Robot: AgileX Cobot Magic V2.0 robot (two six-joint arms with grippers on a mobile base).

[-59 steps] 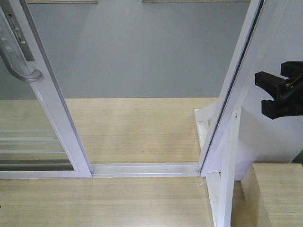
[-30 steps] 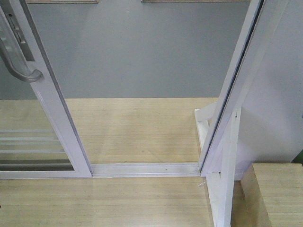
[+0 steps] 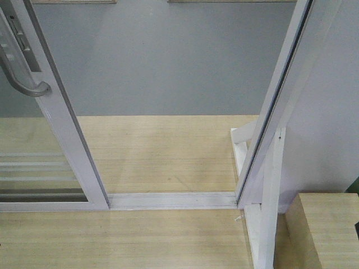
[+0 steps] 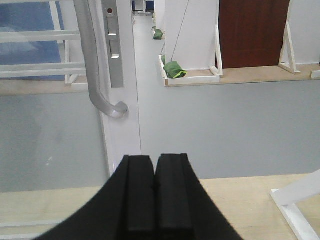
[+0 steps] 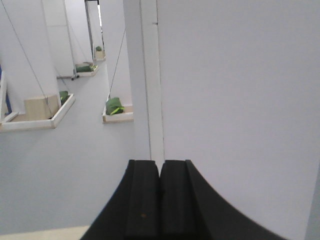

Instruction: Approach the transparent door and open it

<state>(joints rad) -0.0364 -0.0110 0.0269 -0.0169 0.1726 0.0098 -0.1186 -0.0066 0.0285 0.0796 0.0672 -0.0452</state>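
the transparent door (image 3: pixel 53 134) stands at nine o'clock in the front view, a white-framed glass panel leaning up and to the left, with thin white bars across its lower glass. its curved grey handle (image 3: pixel 22 81) sits at ten o'clock on the rail. the floor track (image 3: pixel 171 200) runs from the door's foot toward the slanted white frame post (image 3: pixel 277 95) at two o'clock, and the gap between the two is wide, showing grey floor beyond and pale wood flooring in front.

judging by that gap, the door looks already slid open, so the task seems close to done or done; little appears left beyond perhaps pulling the arms clear.

in the left wrist view, the left pincer (image 4: pixel 154 187) is clenched with nothing between its pads, at six o'clock, below the door rail and apart from the handle at eleven o'clock. in the right wrist view, the right pincer (image 5: pixel 160 195) is likewise clenched and empty, facing the white post and a plain white panel (image 5: pixel 235 110) at three o'clock.

compared with a second ago, a black pincer that showed at three o'clock in the front view is gone from it. the door and track have not shifted.
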